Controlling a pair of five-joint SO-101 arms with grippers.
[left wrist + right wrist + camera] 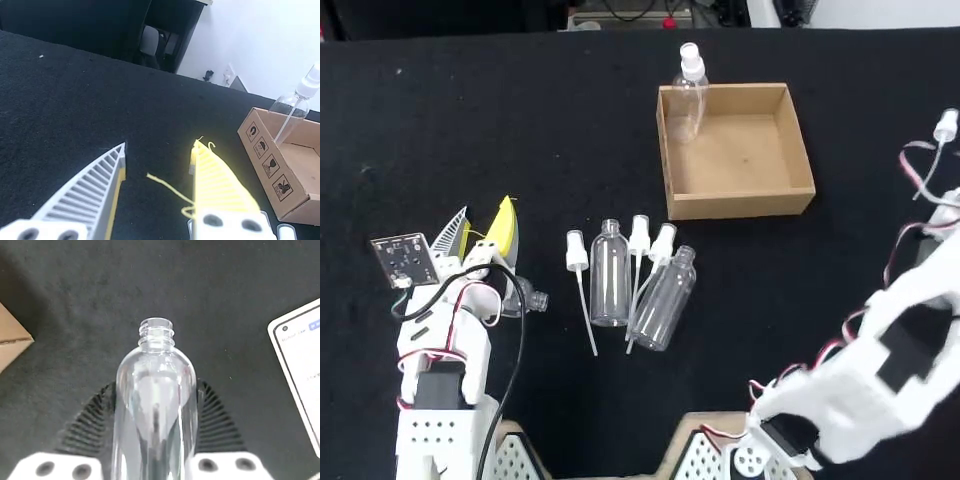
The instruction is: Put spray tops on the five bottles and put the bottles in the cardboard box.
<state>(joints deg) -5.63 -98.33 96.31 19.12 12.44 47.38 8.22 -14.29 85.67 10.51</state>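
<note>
Up close, the right wrist view has the right pincer clamped on an uncapped bottle, with a phone just beside. Overhead, the left pincer gapes wide, loose bottles and spray tops beside it, the cardboard box beyond. Black table; white wall behind.

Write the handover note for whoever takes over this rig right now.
Left gripper: open and empty, next to a lying topless bottle.
Right gripper: shut on an open-necked bottle.
Done: one topped bottle stands in the cardboard box.
Left: two bare bottles and three spray tops lie in front of the box. Four bottles need tops, then boxing.
</note>
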